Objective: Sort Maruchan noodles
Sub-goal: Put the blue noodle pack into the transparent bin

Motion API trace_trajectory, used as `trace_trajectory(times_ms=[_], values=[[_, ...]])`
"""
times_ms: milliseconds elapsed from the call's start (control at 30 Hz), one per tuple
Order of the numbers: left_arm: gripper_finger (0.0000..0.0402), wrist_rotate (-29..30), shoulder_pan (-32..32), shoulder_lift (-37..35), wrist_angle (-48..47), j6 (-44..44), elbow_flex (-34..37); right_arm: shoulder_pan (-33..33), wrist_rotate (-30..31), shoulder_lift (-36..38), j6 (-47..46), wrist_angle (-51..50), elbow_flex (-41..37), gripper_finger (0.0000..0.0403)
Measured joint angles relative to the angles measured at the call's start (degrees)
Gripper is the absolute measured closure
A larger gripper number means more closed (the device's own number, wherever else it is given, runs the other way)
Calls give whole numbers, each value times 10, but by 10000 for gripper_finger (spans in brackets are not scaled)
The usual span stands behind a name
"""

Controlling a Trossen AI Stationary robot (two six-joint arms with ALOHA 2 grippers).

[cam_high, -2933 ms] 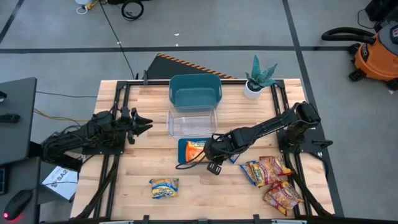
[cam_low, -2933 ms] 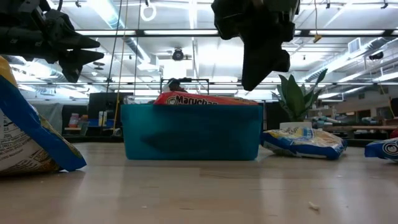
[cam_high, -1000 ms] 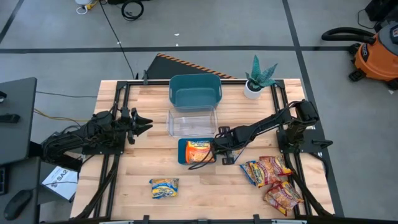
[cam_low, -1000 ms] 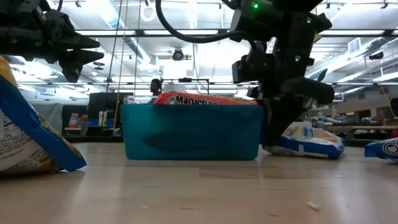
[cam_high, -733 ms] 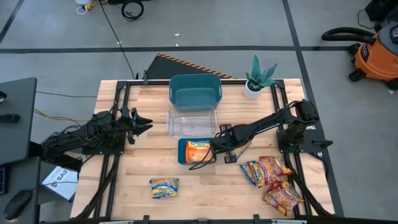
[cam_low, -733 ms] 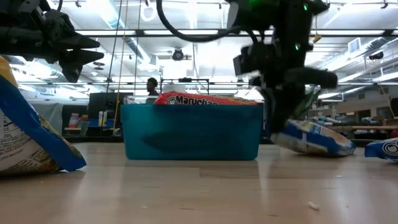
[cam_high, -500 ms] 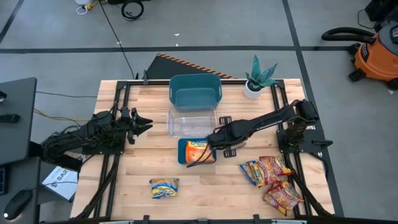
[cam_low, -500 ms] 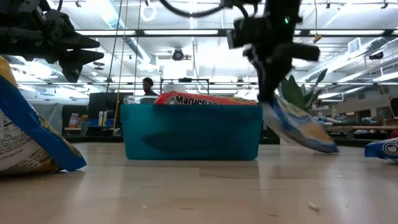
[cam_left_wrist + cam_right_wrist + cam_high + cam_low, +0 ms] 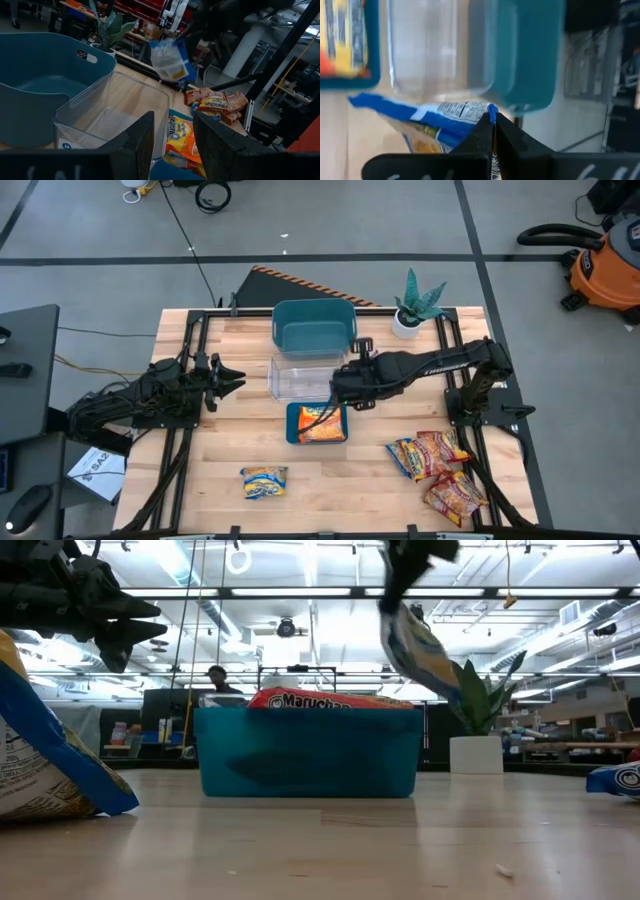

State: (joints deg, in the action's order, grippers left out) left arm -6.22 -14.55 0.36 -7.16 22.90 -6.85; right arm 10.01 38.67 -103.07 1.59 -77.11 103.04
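Wooden table (image 9: pixel 200 470) holding bins; right gripper (image 9: pixel 338 385) pinching blue noodle packet (image 9: pixel 171 61) by edge, hanging it in the air to the right of clear bin (image 9: pixel 305 376); left gripper (image 9: pixel 228 376) waiting, fingers apart

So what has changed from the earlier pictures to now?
The right gripper came down beside the small teal bin, took hold of the blue packet and lifted it toward the clear bin. The left gripper, the orange packet and the other packets did not move.
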Motion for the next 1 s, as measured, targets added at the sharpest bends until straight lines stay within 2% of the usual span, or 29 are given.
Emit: trace_trajectory(times_ms=[67, 233, 433, 567, 800, 1000], values=[[260, 0, 0, 0, 0, 0, 0, -4, 2, 0, 25, 34, 17, 390], [260, 0, 0, 0, 0, 0, 0, -24, -37, 0, 100, 134, 26, 389], [260, 0, 0, 0, 0, 0, 0, -69, -113, 0, 143, 230, 26, 389], [260, 0, 0, 0, 0, 0, 0, -103, -189, 0, 156, 256, 26, 389], [260, 0, 0, 0, 0, 0, 0, -148, -276, -1, 143, 297, -32, 389], [260, 0, 0, 0, 0, 0, 0, -151, -298, 0, 130, 322, -89, 389]])
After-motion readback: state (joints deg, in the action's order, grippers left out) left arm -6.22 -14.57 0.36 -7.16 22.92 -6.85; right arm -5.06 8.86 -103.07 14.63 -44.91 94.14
